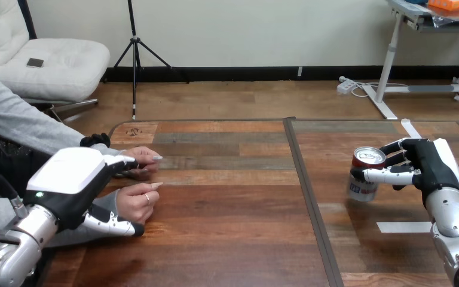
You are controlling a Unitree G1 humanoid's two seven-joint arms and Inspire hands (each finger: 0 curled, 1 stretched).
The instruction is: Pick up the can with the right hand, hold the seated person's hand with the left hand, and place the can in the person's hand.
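The can [363,190] partly behind right hand [430,166]

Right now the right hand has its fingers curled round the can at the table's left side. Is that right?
One detail is off. The head view shows the can at the right side of the table, not its left. The rest holds: the right hand has its fingers curled round the can.
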